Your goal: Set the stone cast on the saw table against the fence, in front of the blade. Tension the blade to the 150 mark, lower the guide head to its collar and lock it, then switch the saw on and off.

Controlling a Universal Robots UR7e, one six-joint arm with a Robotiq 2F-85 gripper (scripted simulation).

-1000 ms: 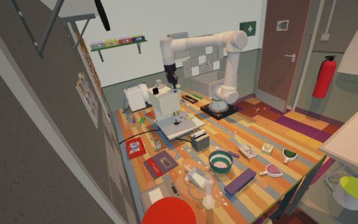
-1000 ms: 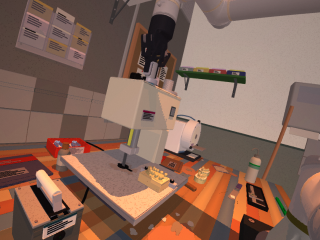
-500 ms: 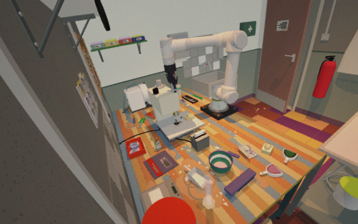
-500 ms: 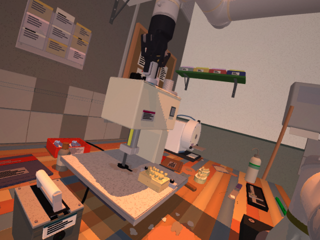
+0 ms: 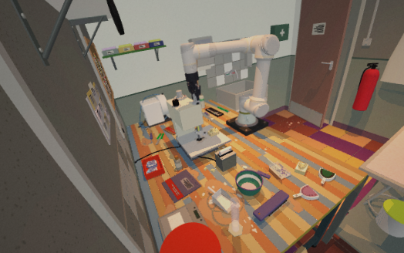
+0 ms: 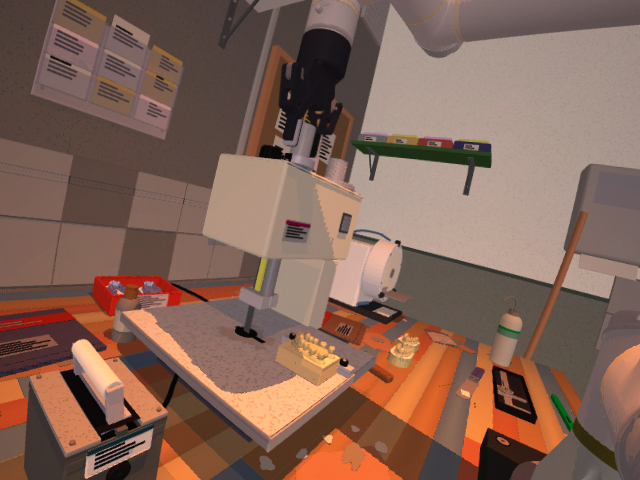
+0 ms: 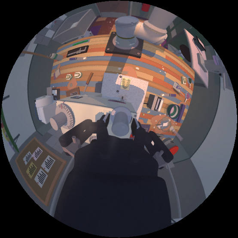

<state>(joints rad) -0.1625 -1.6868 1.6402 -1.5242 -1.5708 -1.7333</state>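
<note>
The band saw (image 6: 282,217) stands at the back left of the bench. The stone cast (image 6: 308,356) lies on the saw table (image 6: 227,356) at its fence-side edge, in front of the blade (image 6: 249,330). The guide head (image 6: 258,298) hangs on its post above the table. A grey cylindrical knob (image 7: 120,121) rises from the top of the saw housing, and my gripper (image 7: 120,123) stands open around it, holding nothing. A second knob with a round dial (image 7: 60,118) sits on the housing beside it.
A white motor unit (image 6: 375,274) stands behind the saw. A grey box with a white handle (image 6: 93,408) sits in front of the table. A red tray (image 6: 137,293), spare casts (image 6: 404,349), a bottle (image 6: 505,338) and a green bowl (image 5: 249,182) lie on the bench.
</note>
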